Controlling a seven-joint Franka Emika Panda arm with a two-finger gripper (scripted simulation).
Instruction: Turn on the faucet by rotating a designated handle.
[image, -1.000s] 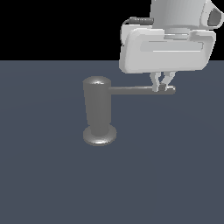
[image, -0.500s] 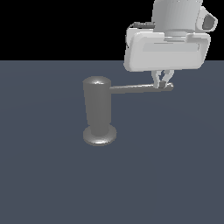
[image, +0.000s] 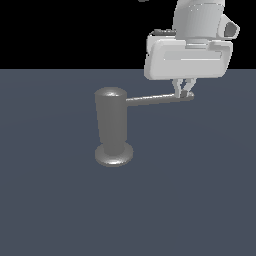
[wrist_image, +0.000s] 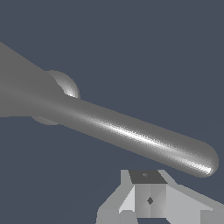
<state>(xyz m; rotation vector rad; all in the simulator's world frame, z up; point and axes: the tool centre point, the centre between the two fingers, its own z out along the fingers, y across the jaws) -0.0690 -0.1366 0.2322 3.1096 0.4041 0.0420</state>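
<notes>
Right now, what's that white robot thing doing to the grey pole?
The robot arm's gripper sits at the far tip of the handle, the thin rod sticking out sideways from the top of the faucet. It is already pushing the rod around to turn the faucet on. Its fingers are close together; whether they pinch the rod is unclear. The faucet stands upright on its round base.

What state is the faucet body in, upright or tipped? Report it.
Upright. The faucet stands straight on its round base, with the handle sticking out sideways from its top toward the tool.
</notes>
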